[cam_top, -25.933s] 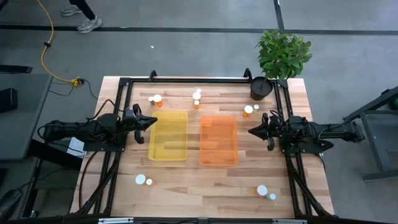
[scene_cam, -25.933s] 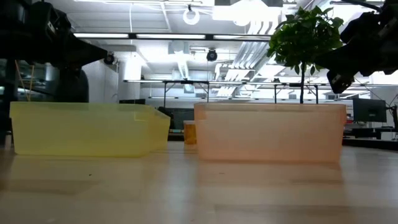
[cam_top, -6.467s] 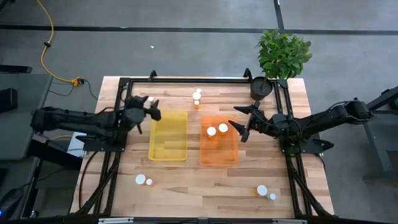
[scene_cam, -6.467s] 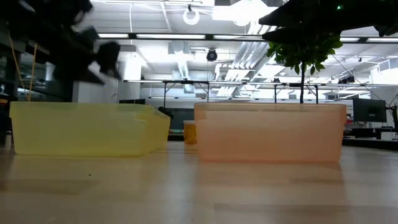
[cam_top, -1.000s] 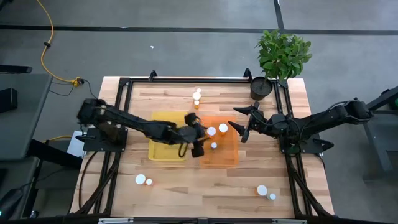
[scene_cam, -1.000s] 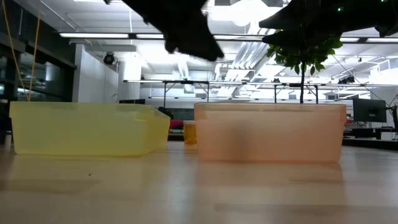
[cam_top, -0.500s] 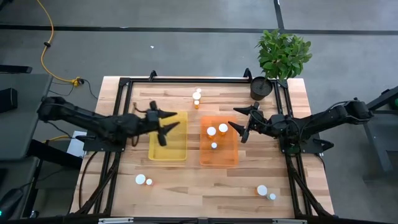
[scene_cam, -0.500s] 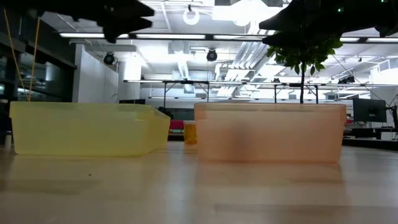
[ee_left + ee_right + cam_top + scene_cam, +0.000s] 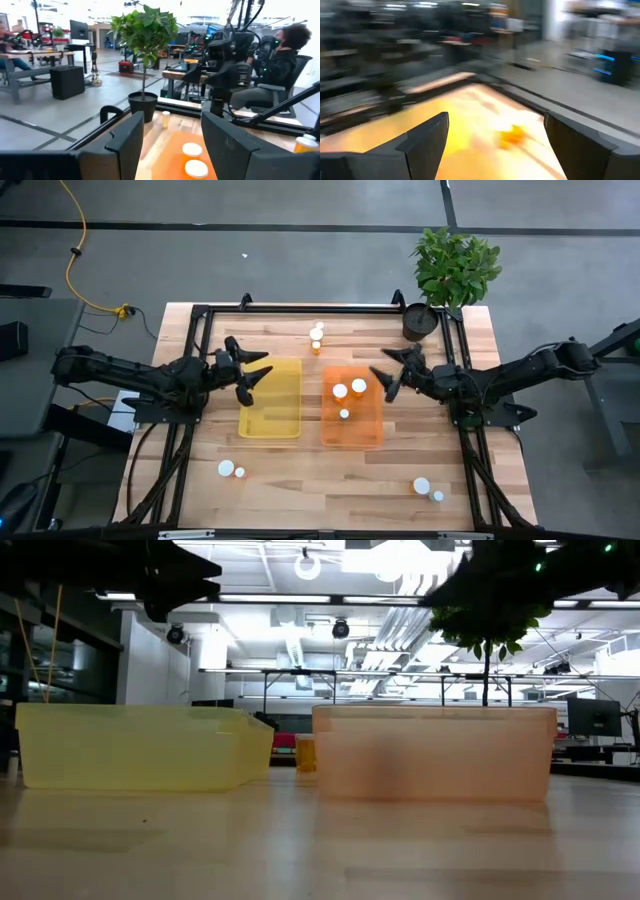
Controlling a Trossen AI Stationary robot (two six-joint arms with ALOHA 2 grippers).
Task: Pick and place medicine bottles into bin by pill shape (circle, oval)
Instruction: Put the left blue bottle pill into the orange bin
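Three medicine bottles with white caps [image 9: 340,391] [image 9: 358,385] [image 9: 344,414] stand in the orange bin [image 9: 352,438]. The yellow bin [image 9: 270,428] holds none. Three more bottles [image 9: 317,332] stand on the wood at the far middle, two [image 9: 225,469] near left and two [image 9: 421,485] near right. My left gripper [image 9: 262,367] [image 9: 172,145] hangs open and holds nothing above the yellow bin's far left corner. My right gripper [image 9: 380,382] [image 9: 495,145] hangs open with nothing in it above the orange bin's right rim.
A potted plant [image 9: 420,320] stands at the table's far right corner. A black frame [image 9: 300,308] runs along the far edge and both sides. Bare wood lies between the bins and the near edge. A seated person [image 9: 285,50] shows beyond the table.
My left gripper, open and with nothing in it, has pulled back from over the orange bin's left side toward the table's left, ending above the yellow bin's far left corner. My right gripper has shifted a little toward the far edge. The bottles have stayed put.
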